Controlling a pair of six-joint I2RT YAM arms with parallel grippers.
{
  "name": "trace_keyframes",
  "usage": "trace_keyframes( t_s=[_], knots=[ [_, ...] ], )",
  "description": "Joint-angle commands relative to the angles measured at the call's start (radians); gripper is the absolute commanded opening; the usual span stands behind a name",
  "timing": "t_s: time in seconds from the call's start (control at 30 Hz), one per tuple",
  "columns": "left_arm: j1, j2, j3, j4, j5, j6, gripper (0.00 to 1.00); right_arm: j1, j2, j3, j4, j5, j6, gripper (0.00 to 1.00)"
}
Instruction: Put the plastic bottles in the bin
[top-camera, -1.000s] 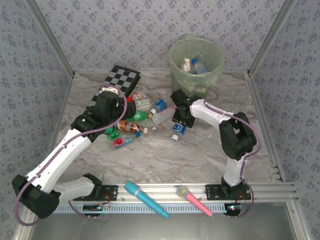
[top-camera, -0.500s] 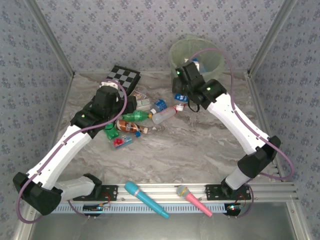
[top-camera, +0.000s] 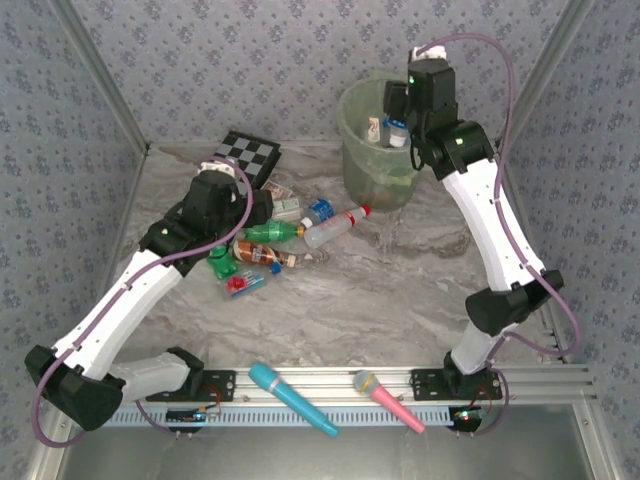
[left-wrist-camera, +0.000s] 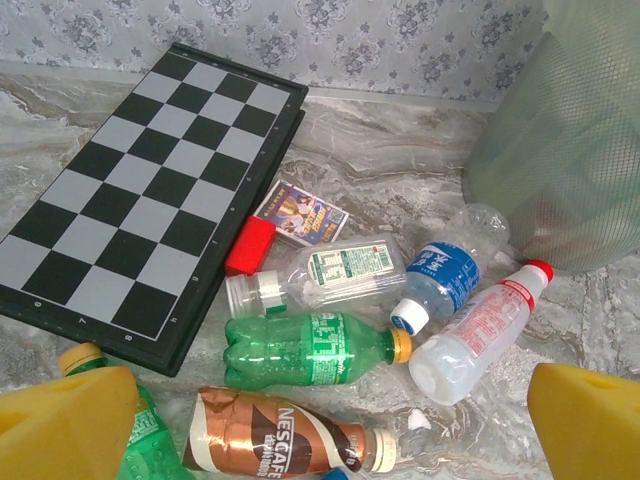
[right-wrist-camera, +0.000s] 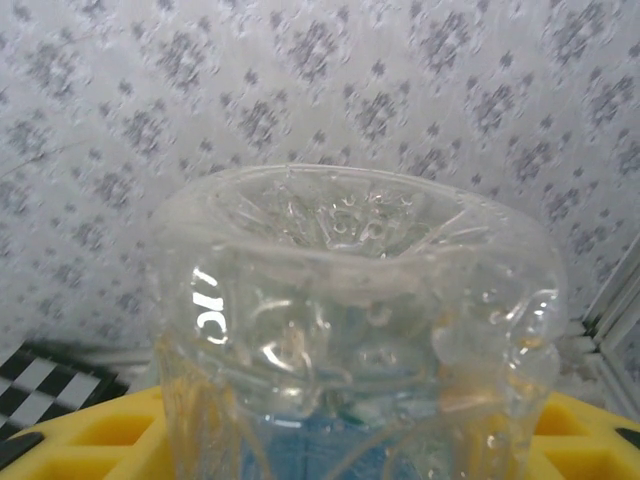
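Bottle (right-wrist-camera: 350, 320), clear and crinkly, is squeezed tight in the right pincer (top-camera: 404, 100), up over the bin (top-camera: 352, 160). It should let go only when the bottle hangs over the middle of the opening, so it does not hit the rim and bounce out. Left pincer (left-wrist-camera: 325, 415) is wide open above more bottles (left-wrist-camera: 310, 350) lying on the table (left-wrist-camera: 400, 170).

A pale green translucent round bin (top-camera: 365, 175) with a thin liner bag stands upright at the far side. A clear, crumpled plastic bottle (right-wrist-camera: 350, 320) is held in the right gripper (right-wrist-camera: 350, 450), its base facing the wrist camera. Left of the bin, four bottles lie on their sides close together: a clear red-capped bottle (top-camera: 335, 227), a blue-labelled white-capped bottle (top-camera: 318, 211), a green yellow-capped bottle (top-camera: 272, 232) and a brown coffee bottle (top-camera: 262, 254).
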Motion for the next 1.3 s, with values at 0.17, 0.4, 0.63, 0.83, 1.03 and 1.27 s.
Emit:
trace_keyframes(
  t_s=[0.17,0.4,0.63,0.83,1.03,1.27],
  knots=[
    [0.006,-0.026,0.043,-0.006,-0.01,-0.015,1.0,-0.095,0.136,0.078,0.221,-0.019,-0.103,0.56],
    [0.007,-0.031,0.05,-0.016,-0.014,-0.018,1.0,-0.123,0.271,0.131,0.35,-0.051,-0.103,0.57],
    [0.006,-0.047,0.055,-0.032,-0.036,-0.013,1.0,-0.122,0.375,0.179,0.454,-0.074,-0.086,0.57],
    [0.006,-0.065,0.05,-0.041,-0.053,-0.015,1.0,-0.118,0.453,0.231,0.472,-0.079,-0.104,0.56],
    [0.006,-0.065,0.053,-0.048,-0.061,-0.012,1.0,-0.117,0.49,0.286,0.406,-0.085,-0.126,1.0],
    [0.008,-0.059,0.043,-0.048,-0.057,-0.001,1.0,-0.096,0.445,0.266,0.385,-0.083,-0.166,1.0]
  ],
)
